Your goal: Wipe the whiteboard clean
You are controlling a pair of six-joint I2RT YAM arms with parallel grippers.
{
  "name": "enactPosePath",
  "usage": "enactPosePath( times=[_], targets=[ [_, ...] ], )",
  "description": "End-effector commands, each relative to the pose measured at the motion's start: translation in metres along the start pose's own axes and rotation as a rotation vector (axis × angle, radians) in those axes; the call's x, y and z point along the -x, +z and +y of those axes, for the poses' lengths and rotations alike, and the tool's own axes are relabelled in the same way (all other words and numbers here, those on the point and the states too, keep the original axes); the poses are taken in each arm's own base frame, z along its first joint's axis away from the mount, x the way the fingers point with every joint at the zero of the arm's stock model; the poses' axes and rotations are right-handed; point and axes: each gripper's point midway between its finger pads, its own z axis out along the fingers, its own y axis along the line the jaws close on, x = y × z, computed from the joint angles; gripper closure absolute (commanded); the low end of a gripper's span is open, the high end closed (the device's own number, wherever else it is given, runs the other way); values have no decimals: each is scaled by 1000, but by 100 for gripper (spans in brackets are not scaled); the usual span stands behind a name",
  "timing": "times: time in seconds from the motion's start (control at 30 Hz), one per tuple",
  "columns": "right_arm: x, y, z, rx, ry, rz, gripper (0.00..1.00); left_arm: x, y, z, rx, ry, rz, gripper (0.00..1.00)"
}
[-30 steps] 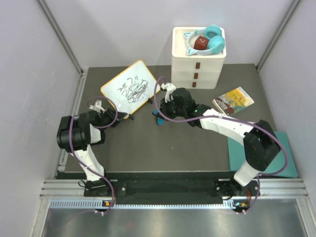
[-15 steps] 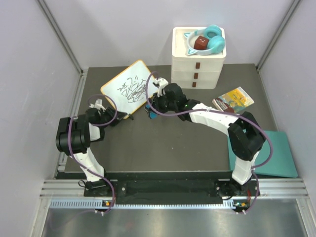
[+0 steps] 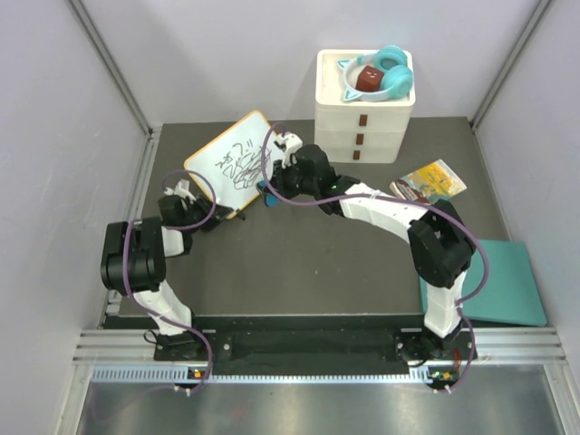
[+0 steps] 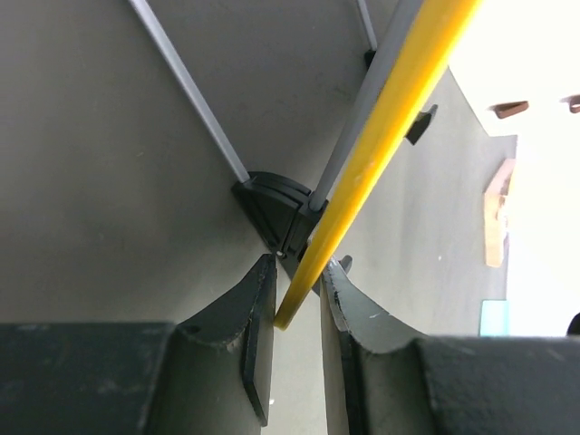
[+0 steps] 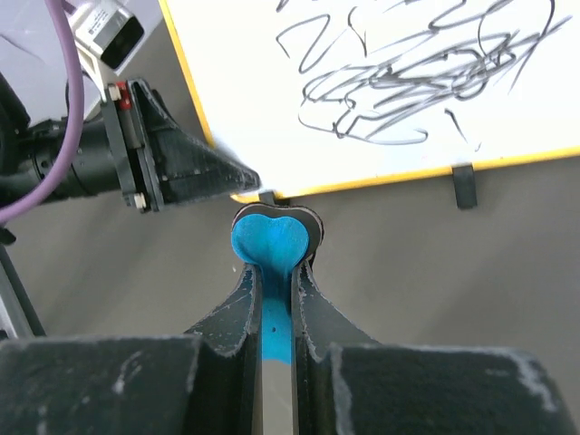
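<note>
I see scribbled whiteboard (image 3: 234, 156) tilted at 11 o'clock on surface (image 3: 299, 263). Left end effector (image 4: 297, 292) clamped on its yellow rim. Right end effector (image 5: 276, 272) pinching blue eraser (image 5: 270, 240) just below board's bottom edge.

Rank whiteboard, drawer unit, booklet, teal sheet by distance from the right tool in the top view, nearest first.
From the right tool, which grips a blue eraser:
1. Whiteboard, just beyond it on the left.
2. Drawer unit, back right.
3. Booklet, farther right.
4. Teal sheet, near right corner.
</note>
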Motion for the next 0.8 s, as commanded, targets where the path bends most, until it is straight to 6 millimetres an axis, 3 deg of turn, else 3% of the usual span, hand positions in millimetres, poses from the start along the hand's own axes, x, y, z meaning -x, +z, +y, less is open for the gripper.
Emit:
enactPosePath(
  times=[0.0,0.3,0.5,0.53,0.57,0.77],
  targets=[
    [31,13,9,49,-14,-80,100,-39,-17,53,254,-75,93,100],
    [48,48,-15,13,31,-120,100,-49,-23,54,285,-60,115,100],
    [46,87,-33,-24,3,-132,100,-50,-21,50,295,-15,129,100],
    [56,90,-31,-30,-9,-141,100,-49,-20,51,303,-8,128,100],
    [41,103,-38,-35,-7,-111,100,-53,-20,50,306,3,143,100],
    [43,117,-34,-103,-69,-131,100,-53,-18,47,312,31,142,100]
  ],
)
